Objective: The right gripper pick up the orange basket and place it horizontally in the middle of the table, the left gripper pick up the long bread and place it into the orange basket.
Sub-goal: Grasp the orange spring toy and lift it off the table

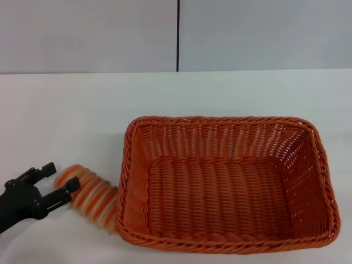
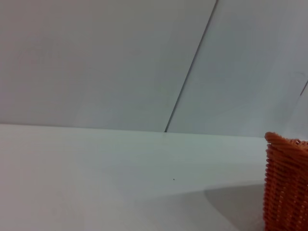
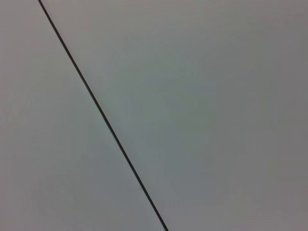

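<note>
- The long bread [image 1: 91, 193], a ribbed loaf striped orange and cream, lies on the white table [image 1: 71, 115] at the robot's near left, just outside the left wall of the orange basket [image 1: 135, 181]; its far-right end looks to touch or nearly touch the basket's braided rim near the front-left corner.
- Its long axis runs diagonally, from upper left toward lower right in the head view, slanting toward the basket.
- The left gripper [image 1: 59, 184] is at the loaf's left end, fingers spread apart: one black finger [image 1: 48, 169] sits behind the end, the other finger [image 1: 70, 188] overlaps the first ribs. The jaws straddle the end but are not clamped on it, as far as I can judge.
- So the bread lies to the right of this gripper, between it and the basket, and the left arm is clearly the nearer one.
- The basket rests flat and lengthwise across the middle of the table, empty, so the first half of the task looks done.
- The right gripper shows in no view; its wrist camera sees only a pale wall with a dark seam.
- The next move likely turns on seating the jaws across the loaf's narrow width before closing, then lifting over the rim.
</note>
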`<state>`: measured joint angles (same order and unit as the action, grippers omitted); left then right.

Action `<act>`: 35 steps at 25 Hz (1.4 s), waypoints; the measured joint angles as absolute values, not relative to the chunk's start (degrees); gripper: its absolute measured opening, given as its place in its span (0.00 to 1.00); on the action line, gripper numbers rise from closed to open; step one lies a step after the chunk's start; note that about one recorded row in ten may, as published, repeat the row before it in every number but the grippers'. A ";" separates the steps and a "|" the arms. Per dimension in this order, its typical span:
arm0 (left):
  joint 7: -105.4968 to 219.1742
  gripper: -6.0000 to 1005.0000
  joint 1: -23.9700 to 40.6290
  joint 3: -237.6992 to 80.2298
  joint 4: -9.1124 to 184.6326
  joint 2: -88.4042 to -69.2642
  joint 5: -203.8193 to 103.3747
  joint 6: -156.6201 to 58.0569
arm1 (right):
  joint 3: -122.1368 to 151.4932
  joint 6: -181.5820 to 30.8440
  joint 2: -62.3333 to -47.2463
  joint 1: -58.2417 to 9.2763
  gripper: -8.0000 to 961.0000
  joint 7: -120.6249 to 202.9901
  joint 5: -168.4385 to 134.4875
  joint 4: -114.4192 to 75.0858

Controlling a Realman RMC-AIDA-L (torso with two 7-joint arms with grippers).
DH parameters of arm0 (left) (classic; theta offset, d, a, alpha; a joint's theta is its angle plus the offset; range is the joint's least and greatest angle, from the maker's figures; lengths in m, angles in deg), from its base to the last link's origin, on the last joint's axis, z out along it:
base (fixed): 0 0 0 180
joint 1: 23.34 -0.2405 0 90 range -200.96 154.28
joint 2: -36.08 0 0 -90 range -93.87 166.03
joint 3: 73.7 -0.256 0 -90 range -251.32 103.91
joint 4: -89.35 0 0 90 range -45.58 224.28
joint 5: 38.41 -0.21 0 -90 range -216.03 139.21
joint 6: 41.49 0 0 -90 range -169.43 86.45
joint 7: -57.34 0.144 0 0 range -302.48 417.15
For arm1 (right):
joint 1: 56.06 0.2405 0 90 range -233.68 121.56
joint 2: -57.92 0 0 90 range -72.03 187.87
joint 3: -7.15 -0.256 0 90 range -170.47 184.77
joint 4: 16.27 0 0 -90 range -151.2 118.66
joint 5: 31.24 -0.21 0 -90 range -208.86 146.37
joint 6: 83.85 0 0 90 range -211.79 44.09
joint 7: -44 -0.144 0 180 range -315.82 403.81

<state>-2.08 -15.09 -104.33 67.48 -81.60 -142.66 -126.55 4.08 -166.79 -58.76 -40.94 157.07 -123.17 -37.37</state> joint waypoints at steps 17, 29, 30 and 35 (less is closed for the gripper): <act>-1.58 0.78 -14.23 -104.37 68.43 -81.60 -144.14 -125.57 | 4.07 -166.29 -58.79 -40.78 0.39 157.12 -123.18 -37.20; -1.79 0.66 -14.19 -104.38 68.44 -81.60 -144.17 -125.61 | 3.82 -165.57 -58.79 -40.59 0.39 157.11 -123.25 -37.15; -1.73 0.65 -14.19 -104.38 68.43 -81.57 -144.17 -125.76 | 3.82 -165.57 -58.79 -40.59 0.39 157.11 -123.25 -37.15; -1.86 0.58 -14.18 -104.38 68.43 -81.53 -144.16 -126.07 | 3.93 -165.31 -58.79 -40.40 0.39 157.11 -123.33 -37.10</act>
